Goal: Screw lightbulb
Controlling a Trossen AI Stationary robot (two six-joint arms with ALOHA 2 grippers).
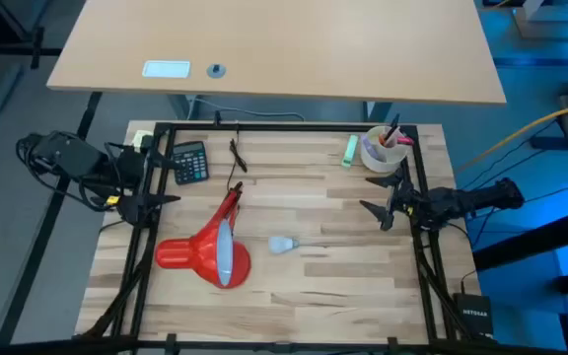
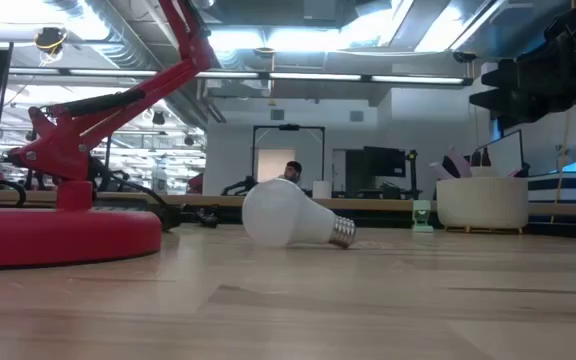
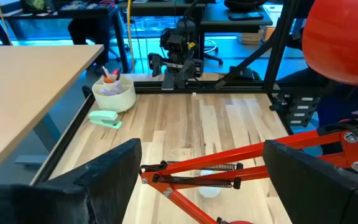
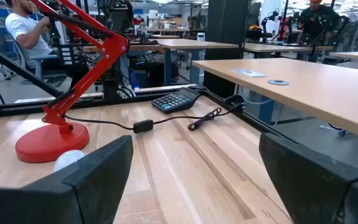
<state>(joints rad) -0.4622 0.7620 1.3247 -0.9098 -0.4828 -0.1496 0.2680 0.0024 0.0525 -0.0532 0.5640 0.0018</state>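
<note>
Wooden table (image 1: 343, 286) | lightbulb (image 1: 281, 245) lying beside red lamp (image 1: 205, 254) | left gripper (image 1: 156, 200), right gripper (image 1: 375, 205): fingers apart, empty

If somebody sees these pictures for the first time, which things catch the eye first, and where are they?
The red desk lamp stands out most, standing left of centre on the wooden table with its shade facing the small white lightbulb, which lies on its side just right of it. Both arms wait at the table's edges, the left pincer and the right pincer open and empty.
</note>
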